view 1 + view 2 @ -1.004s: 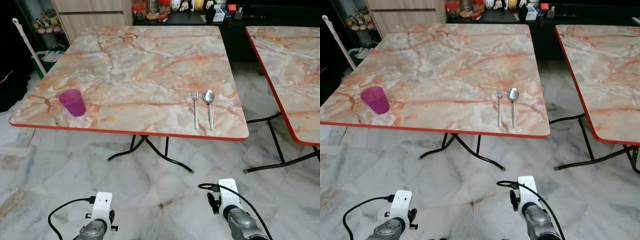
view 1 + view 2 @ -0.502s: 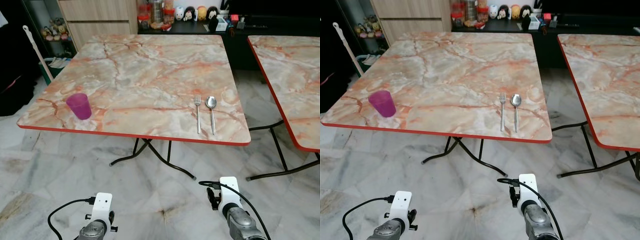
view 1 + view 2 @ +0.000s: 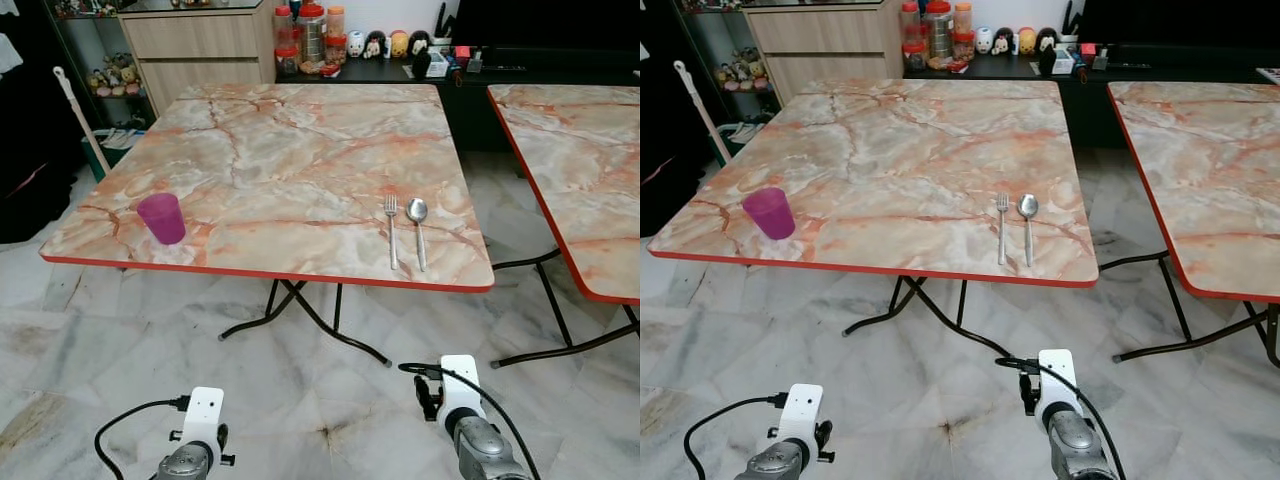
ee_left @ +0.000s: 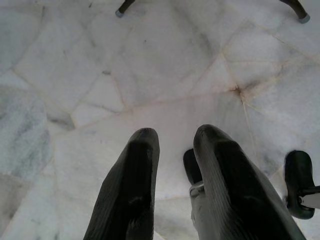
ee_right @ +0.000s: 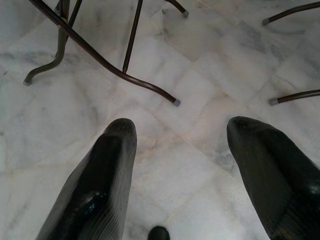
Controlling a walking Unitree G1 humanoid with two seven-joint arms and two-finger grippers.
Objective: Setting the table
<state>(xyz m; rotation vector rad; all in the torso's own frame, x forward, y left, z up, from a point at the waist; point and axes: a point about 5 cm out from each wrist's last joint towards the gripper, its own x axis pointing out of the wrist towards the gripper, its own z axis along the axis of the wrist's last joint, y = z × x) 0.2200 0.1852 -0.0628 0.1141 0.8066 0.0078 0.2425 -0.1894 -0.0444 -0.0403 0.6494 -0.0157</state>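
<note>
Your view has pulled back and the bench [image 3: 300, 130] sits farther off than a second ago; nothing on it has moved; the cup [image 3: 162, 218] stands at its near left corner, fork [image 3: 391, 228] and spoon [image 3: 417, 227] side by side near its near right corner; your left gripper [image 4: 172, 145] hangs over the floor with fingers slightly apart, your right gripper [image 5: 182, 135] with fingers wide apart, both empty; you look to be stepping away, perhaps to fetch more.

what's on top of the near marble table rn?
On the table: a purple cup near its front left corner, plus a fork and spoon lying side by side near the front right. Nothing covers them; whether the cup holds anything cannot be seen.

Fork [image 3: 391, 230] and spoon [image 3: 418, 229] lie parallel; purple cup [image 3: 162, 218] upright, well apart.
</note>
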